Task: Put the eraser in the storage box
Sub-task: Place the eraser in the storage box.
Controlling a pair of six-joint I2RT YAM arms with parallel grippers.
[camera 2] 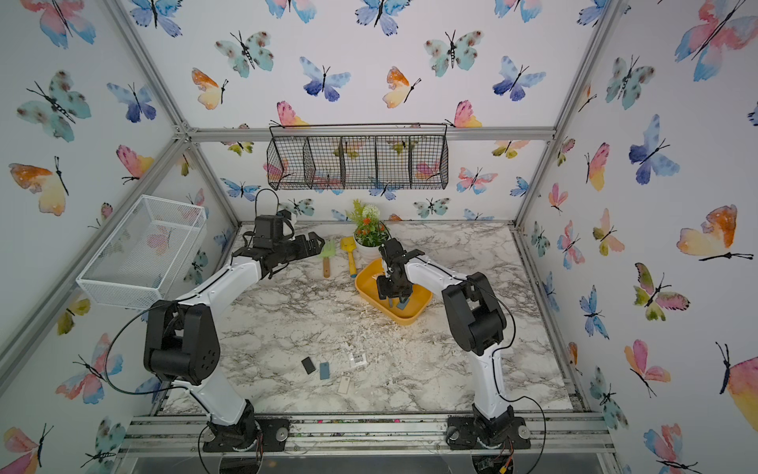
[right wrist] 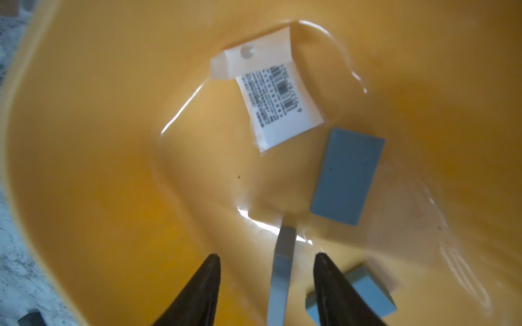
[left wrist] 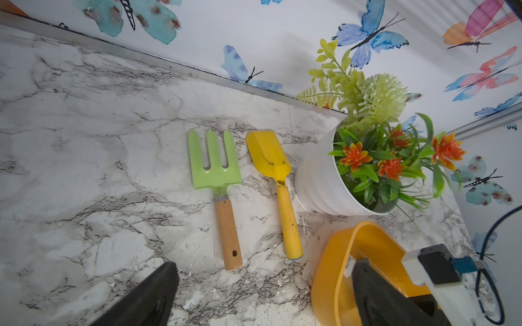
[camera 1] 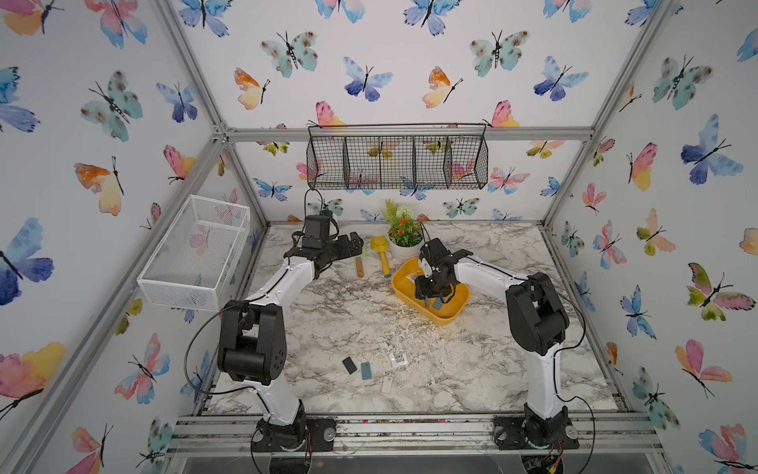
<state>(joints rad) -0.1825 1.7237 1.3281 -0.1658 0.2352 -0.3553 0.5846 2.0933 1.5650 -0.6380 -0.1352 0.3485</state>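
Note:
The storage box [camera 1: 447, 318] is a yellow tub at mid-right of the table, seen in both top views [camera 2: 404, 318]. My right gripper [right wrist: 267, 256] hangs inside it, open. Between the jaws a thin blue-grey eraser [right wrist: 282, 271] stands on edge, touching neither finger. On the tub floor [right wrist: 84, 141] lie a flat blue-grey eraser [right wrist: 347, 176], a white wrapped eraser [right wrist: 276, 104] and another bluish eraser [right wrist: 367, 290], partly hidden by a finger. My left gripper [camera 1: 357, 246] hovers open at the back of the table, holding nothing [left wrist: 262, 282].
Near the front lie a black eraser [camera 1: 349, 365], a blue-grey one [camera 1: 366, 370] and two white wrapped pieces [camera 1: 398, 359]. A green fork [left wrist: 214, 169] and a yellow shovel [left wrist: 271, 158] lie to the left of the tub, and a white flower pot [left wrist: 319, 180] stands behind it. A white mesh basket [camera 1: 192, 254] hangs on the left wall, a black wire basket [camera 1: 398, 158] on the back wall.

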